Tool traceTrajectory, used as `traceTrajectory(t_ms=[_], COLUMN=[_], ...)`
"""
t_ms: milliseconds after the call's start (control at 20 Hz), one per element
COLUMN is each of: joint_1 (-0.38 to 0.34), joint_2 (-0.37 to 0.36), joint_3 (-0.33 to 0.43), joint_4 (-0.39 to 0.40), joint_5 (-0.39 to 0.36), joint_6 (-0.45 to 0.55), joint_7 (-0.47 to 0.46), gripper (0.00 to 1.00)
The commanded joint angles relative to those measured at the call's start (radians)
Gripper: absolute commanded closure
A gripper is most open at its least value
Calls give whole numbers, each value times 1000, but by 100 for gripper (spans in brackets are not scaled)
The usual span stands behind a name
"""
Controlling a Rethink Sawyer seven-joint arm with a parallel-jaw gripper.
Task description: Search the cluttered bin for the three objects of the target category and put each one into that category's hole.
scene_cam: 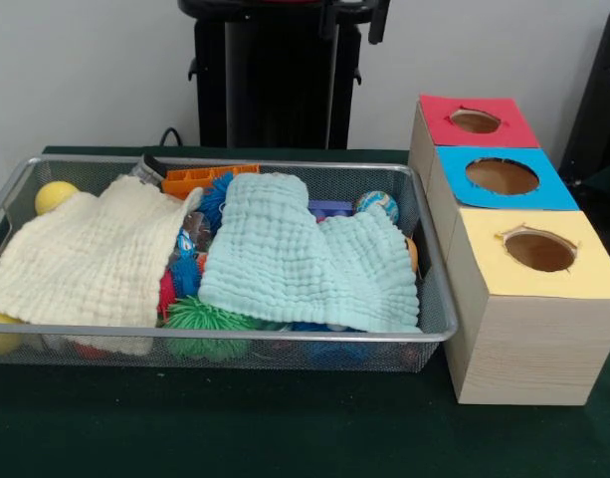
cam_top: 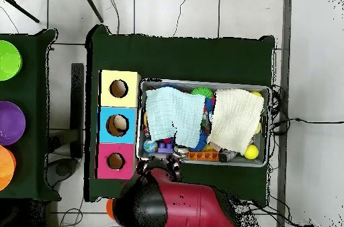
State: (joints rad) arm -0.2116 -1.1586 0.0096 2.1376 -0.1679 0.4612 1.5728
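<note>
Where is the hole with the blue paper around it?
In the front view the blue hole is on the wooden box right of the wire basket, in the middle, between the red hole and the yellow hole.

Black pedestal column (scene_cam: 277, 75), glossy red arm casing (cam_top: 191, 207), black rounded joint (cam_top: 142, 204)

My silver wire-mesh bin (scene_cam: 436, 299) holds a cream waffle-textured cloth (scene_cam: 86, 259) at left, a pale mint cloth (scene_cam: 295, 254) at right, a yellow ball (scene_cam: 54, 195), an orange block (scene_cam: 200, 179) and a green spiky ball (scene_cam: 200, 324). Right: red (scene_cam: 439, 127), blue (scene_cam: 454, 189) and yellow (scene_cam: 484, 274) hole surrounds.
</note>
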Motion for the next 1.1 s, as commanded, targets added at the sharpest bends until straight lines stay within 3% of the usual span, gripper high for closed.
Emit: traceTrajectory(t_ms=[50,350,1100], joint_1=[-91,-158,-278], joint_2=[79,165,347], joint_3=[153,201,290], joint_4=[-134,-203,-277], joint_5=[-44,-77,-231], joint_6=[53,51,-63], joint_7=[-107,-115,-112], gripper=[0,0,0])
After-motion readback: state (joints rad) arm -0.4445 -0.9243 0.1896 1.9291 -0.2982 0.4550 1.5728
